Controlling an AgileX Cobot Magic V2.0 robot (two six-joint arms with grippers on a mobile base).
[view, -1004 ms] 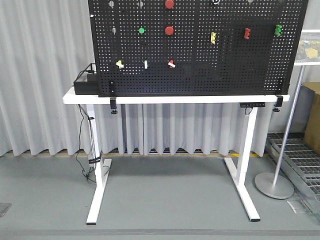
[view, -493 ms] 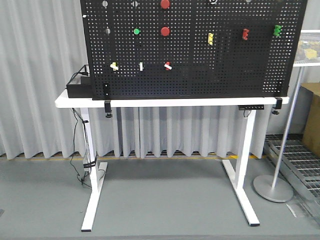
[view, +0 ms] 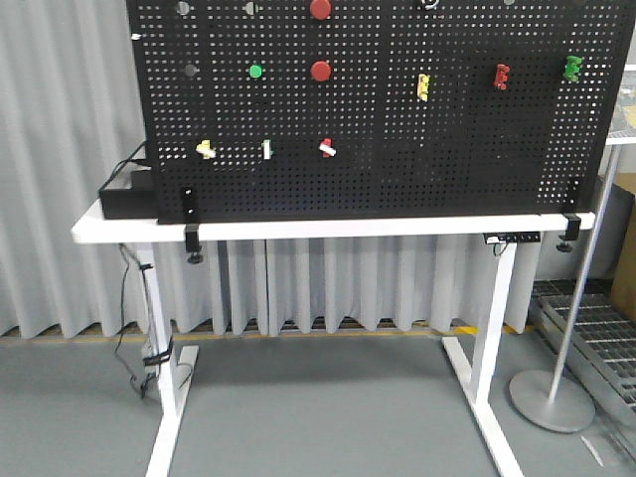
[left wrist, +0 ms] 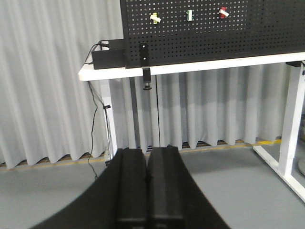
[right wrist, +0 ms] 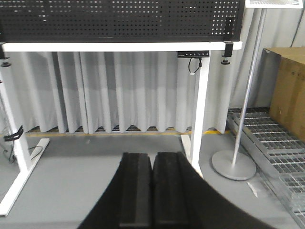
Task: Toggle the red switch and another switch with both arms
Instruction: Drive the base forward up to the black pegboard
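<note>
I judge nothing done yet: red switch (view: 326, 148) and yellow switch (view: 206, 149) sit well away; left gripper (left wrist: 147, 157) and right gripper (right wrist: 152, 160) jaws are pressed together, empty.

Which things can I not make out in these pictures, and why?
1. Front view: the red switch and yellow switch are too small to read their lever positions.
2. Front view: the pegboard top row is cut off by the upper edge.
3. Right wrist view: both switches lie above the frame; only the pegboard's lower strip shows.
</note>
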